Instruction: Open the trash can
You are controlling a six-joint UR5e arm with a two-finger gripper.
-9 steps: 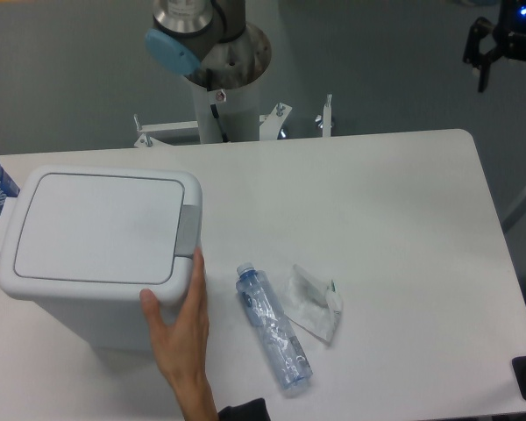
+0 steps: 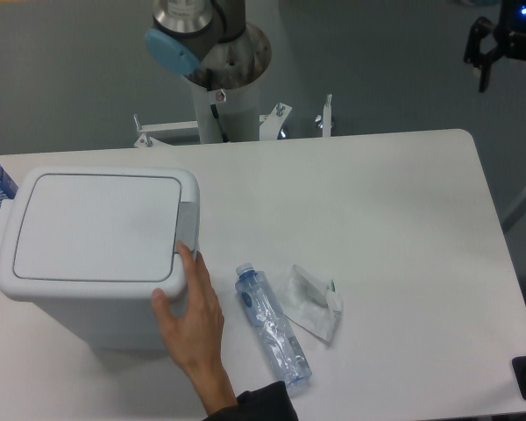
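One white desk [image 2: 394, 202] fills most of the frame, and the trash can [image 2: 96, 228] is set on its left part, in the lower left of the picture. The bin's lid is seen lying flat and shut. Its long axis runs left to right across the frame, with the hinge side at the left edge and the grey push-button tab [image 2: 187, 230] on the right-hand short side, facing the middle of the desk.

The robot's base column [image 2: 219, 96] is seen at the upper middle, behind the desk's far edge. The claw [image 2: 489, 48] is glimpsed only at the upper right corner, dark and small, well apart from everything on the desk; its jaws are apart. From there the tab lies far down and to the left, so a long diagonal reach across the desk is judged necessary before any press can be made.

A person's hand [image 2: 193, 320] is laid against the bin's near right corner, fingertip touching the tab's lower end, and is far nearer the tab than the claw is.

A clear plastic bottle [image 2: 273, 326] is seen lying just right of the hand, and a crumpled white wrapper [image 2: 314, 303] beside it.
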